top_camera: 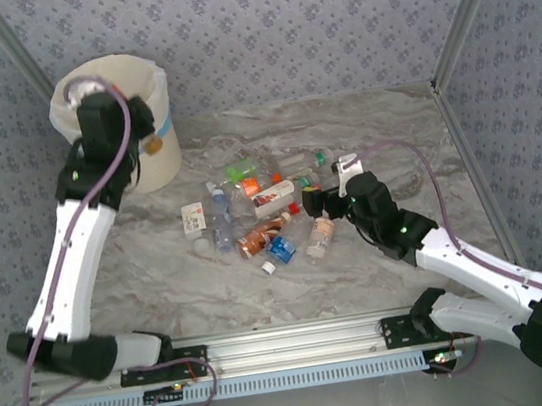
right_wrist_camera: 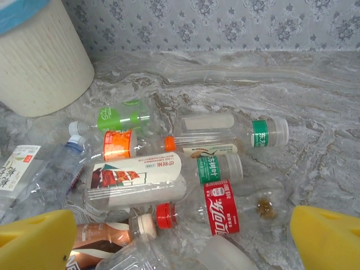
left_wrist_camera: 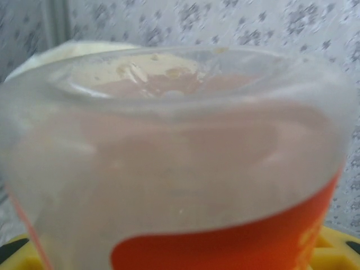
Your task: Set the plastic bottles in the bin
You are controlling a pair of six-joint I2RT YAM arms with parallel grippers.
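Note:
My left gripper hangs at the cream bin, above its rim, shut on a clear plastic bottle with an orange label. That bottle's orange cap pokes out to the right. The bin's rim shows behind the bottle in the left wrist view. Several more bottles lie in a heap at mid-table. My right gripper hovers open over the heap's right side, its yellow fingers straddling a red-labelled bottle and a white-labelled one.
The bin stands at the back left, against the patterned wall. A blue-labelled bottle with a white cap lies at the front of the heap. Metal frame posts run along the right side, and a rail crosses the near edge.

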